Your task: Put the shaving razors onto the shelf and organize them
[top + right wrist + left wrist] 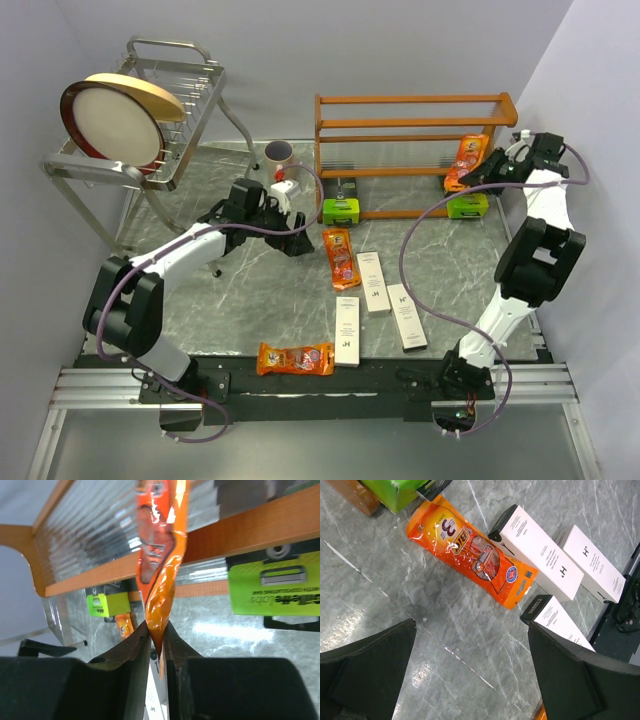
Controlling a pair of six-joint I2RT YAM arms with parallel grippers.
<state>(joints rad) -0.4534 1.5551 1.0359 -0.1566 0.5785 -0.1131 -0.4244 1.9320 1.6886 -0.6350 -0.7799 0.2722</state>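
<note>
While the left tool (471, 630) gapes wide, the right tool (157, 631) pinches an orange packet (161, 555) at the shelf (250, 530).

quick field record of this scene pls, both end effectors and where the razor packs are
left end effector: open, empty, over table
right end effector: shut on held orange packet at shelf right end
green packs: two, at shelf's bottom rail
table: two loose orange packets, three white boxes
</note>
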